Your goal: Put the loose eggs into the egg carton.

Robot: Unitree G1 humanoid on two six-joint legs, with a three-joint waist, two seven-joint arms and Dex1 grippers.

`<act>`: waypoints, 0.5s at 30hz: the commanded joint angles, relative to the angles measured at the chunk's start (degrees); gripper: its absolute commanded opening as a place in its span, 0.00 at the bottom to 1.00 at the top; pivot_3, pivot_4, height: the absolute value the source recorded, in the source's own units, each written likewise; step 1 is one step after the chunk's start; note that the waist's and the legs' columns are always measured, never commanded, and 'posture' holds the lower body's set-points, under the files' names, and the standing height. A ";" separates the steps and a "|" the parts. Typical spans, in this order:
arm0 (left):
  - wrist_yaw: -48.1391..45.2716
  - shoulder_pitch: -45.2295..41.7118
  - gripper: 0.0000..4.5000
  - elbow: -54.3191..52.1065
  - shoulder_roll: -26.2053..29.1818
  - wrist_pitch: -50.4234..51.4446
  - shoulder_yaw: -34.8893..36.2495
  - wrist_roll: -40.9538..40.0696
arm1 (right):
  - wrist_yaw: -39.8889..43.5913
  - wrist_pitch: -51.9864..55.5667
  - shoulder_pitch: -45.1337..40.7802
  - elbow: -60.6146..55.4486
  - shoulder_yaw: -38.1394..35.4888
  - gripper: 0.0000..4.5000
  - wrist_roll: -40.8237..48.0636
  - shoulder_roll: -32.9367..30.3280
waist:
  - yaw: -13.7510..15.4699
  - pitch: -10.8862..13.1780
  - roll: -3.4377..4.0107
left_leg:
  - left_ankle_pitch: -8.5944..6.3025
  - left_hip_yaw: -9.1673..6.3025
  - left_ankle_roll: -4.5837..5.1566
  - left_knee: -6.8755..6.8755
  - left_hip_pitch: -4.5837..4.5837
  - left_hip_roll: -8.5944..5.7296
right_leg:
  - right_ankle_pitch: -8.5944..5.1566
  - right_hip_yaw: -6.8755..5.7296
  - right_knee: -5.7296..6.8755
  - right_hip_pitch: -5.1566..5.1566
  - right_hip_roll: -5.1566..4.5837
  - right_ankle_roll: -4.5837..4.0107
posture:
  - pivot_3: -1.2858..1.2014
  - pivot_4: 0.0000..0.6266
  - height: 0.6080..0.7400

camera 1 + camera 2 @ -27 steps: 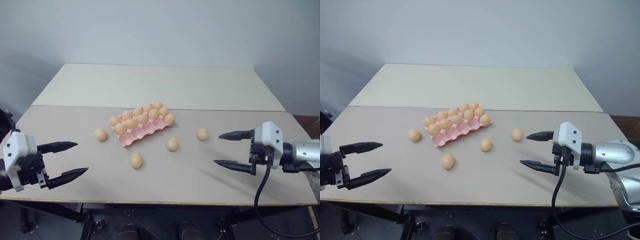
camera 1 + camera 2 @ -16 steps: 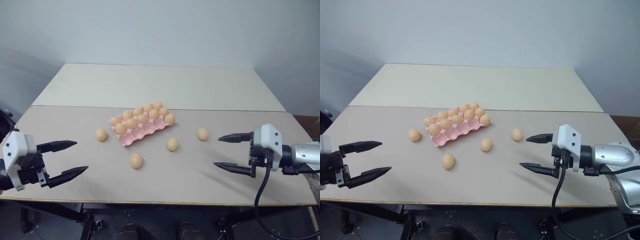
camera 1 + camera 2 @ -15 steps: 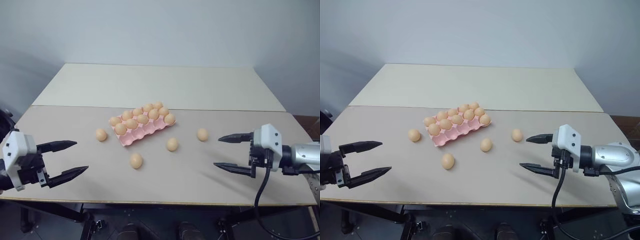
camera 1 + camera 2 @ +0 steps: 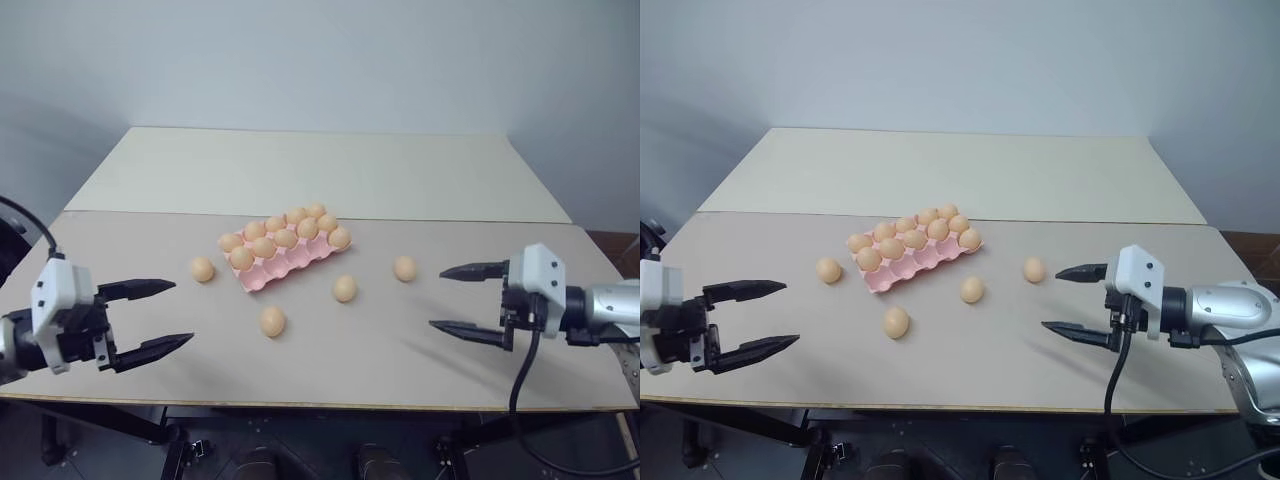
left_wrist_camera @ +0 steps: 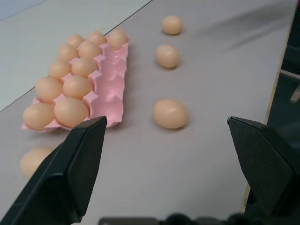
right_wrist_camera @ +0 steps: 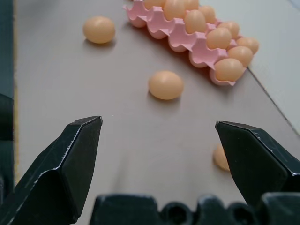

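1. Your left gripper (image 4: 146, 318) hangs over the table's (image 4: 400, 360) near left edge, its fingers spread wide with nothing between them.
2. Your right gripper (image 4: 466, 300) hangs at the near right, fingers likewise spread and empty.
3. The carton (image 4: 285, 255) lies mid-table, its two far rows filled and its near row bare but for one egg at the right end.
4. Four eggs lie loose: one (image 4: 202, 269) left of the carton, one (image 4: 272, 321) nearer you, one (image 4: 345, 289) right of it, one (image 4: 405, 268) near your right gripper.
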 commanded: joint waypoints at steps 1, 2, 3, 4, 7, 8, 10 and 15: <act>-0.60 -4.04 1.00 0.92 0.47 -1.58 -3.51 -0.12 | -6.93 0.25 -5.87 2.87 5.55 1.00 -7.63 2.47 | -0.25 0.00 0.00 | 0.00 0.00 0.00 -0.01 0.01 0.00 | 0.00 0.01 0.00 -0.01 0.01 0.00 | 0.52 0.24 1.00; -0.70 -5.07 1.00 1.18 0.36 -1.77 -4.56 -0.09 | -8.67 0.62 -7.48 3.98 7.37 1.00 -9.93 3.29 | -0.39 0.00 0.00 | 0.00 0.00 0.00 -0.01 -0.01 0.00 | 0.00 0.02 0.00 -0.03 0.02 -0.01 | 0.52 0.24 1.00; -0.52 -6.74 1.00 1.56 0.09 -1.81 -6.05 -0.13 | -10.88 2.20 -9.68 5.57 9.74 1.00 -12.27 4.76 | -0.40 0.00 0.00 | 0.00 0.01 0.00 -0.01 0.00 0.00 | 0.00 0.04 0.00 -0.03 0.02 -0.01 | 0.52 0.24 1.00; -0.45 -8.22 1.00 1.87 -0.14 -1.90 -7.39 -0.13 | -12.93 3.66 -11.55 7.12 11.76 1.00 -14.34 6.23 | -0.37 0.00 0.00 | 0.00 0.01 0.00 -0.01 -0.04 -0.01 | 0.01 0.04 0.00 -0.07 0.02 -0.01 | 0.52 0.24 1.00; -0.59 -11.64 1.00 2.83 -0.55 -2.25 -10.36 -0.08 | -18.66 7.05 -16.02 12.09 16.06 1.00 -19.70 10.64 | -0.16 0.00 0.00 | 0.00 0.00 0.00 -0.02 -0.16 -0.02 | 0.01 0.04 0.01 -0.17 0.02 -0.01 | 0.52 0.24 1.00; -0.68 -12.60 1.00 3.15 -0.64 -2.36 -11.17 -0.06 | -20.61 8.12 -17.35 13.80 17.15 1.00 -21.32 12.10 | -0.16 0.00 0.00 | 0.00 0.00 0.00 -0.02 -0.20 -0.02 | 0.01 0.04 0.02 -0.21 0.02 -0.01 | 0.52 0.24 1.00; -0.62 -14.45 1.00 3.88 -0.97 -2.45 -12.54 -0.08 | -23.83 9.95 -20.06 17.52 18.76 1.00 -23.80 15.15 | -0.12 0.00 0.01 | 0.01 0.00 0.00 -0.01 -0.32 -0.03 | 0.02 0.04 0.04 -0.33 0.01 -0.02 | 0.52 0.24 1.00; 0.19 -15.66 1.00 3.79 -1.82 -2.18 -14.13 -0.06 | -29.77 12.16 -25.65 26.35 20.90 1.00 -28.34 21.52 | -0.13 -0.01 0.01 | 0.07 0.01 -0.09 0.10 -0.96 -0.06 | 0.03 0.11 0.40 -1.13 0.01 -0.03 | 0.52 0.24 1.00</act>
